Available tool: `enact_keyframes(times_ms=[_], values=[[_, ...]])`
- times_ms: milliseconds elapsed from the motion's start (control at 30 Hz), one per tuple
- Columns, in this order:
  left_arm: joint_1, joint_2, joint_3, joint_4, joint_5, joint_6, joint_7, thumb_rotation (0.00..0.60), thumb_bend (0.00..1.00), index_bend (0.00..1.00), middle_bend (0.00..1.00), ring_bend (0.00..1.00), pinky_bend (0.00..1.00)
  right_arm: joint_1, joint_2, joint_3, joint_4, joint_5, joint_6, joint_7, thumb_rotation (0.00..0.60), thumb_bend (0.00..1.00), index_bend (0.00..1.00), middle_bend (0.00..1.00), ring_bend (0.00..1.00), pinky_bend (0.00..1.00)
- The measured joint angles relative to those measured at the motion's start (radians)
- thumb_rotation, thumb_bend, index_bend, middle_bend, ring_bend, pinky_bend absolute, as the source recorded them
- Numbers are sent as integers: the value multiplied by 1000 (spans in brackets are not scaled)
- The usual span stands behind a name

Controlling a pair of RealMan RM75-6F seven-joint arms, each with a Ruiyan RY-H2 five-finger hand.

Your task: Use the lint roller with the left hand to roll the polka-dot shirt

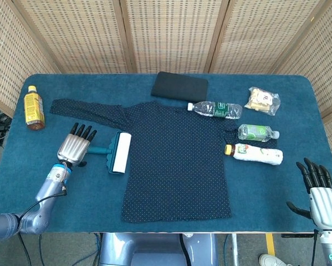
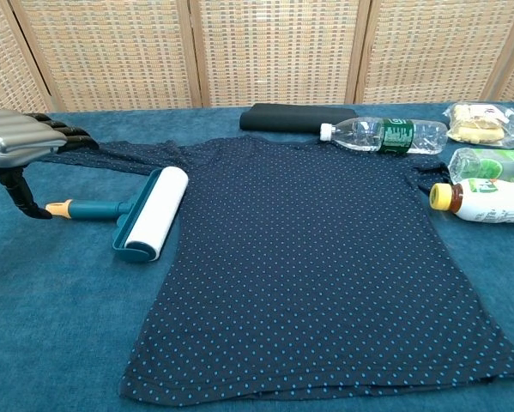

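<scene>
The dark blue polka-dot shirt [image 1: 177, 160] [image 2: 317, 257] lies flat in the middle of the blue table, one sleeve stretched toward the far left. The lint roller [image 1: 117, 153] [image 2: 145, 215], teal handle and white roll, lies on the table at the shirt's left edge, its roll touching the side just below the sleeve. My left hand [image 1: 74, 145] [image 2: 21, 142] hovers just above the handle's end with fingers straightened and holds nothing. My right hand [image 1: 320, 191] hovers open at the table's near right corner, seen only in the head view.
A black folded cloth [image 1: 179, 86] lies behind the shirt. Three bottles [image 1: 215, 109] [image 1: 257, 132] [image 1: 254, 153] and a snack bag [image 1: 262, 100] sit at the right. An amber bottle [image 1: 34, 108] lies at the far left.
</scene>
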Motion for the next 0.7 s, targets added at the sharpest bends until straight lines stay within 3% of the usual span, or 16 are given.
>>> enact_keyframes(times_ms=[167, 367, 700], values=[[36, 16, -13, -30, 37, 43, -66, 600, 188, 0, 0, 0, 0, 0, 1, 0, -1, -2, 2, -1, 600, 80, 14, 0, 0, 0], [162, 50, -12, -103, 197, 191, -266, 600, 188, 0, 0, 0, 0, 1, -1, -1, 2, -2, -1, -5, 600, 81, 4, 0, 0, 0], [461, 73, 81, -114, 506, 487, -530, 600, 175, 0, 0, 0, 0, 1, -1, -4, -4, -15, 6, -30, 600, 80, 0, 0, 0, 0]])
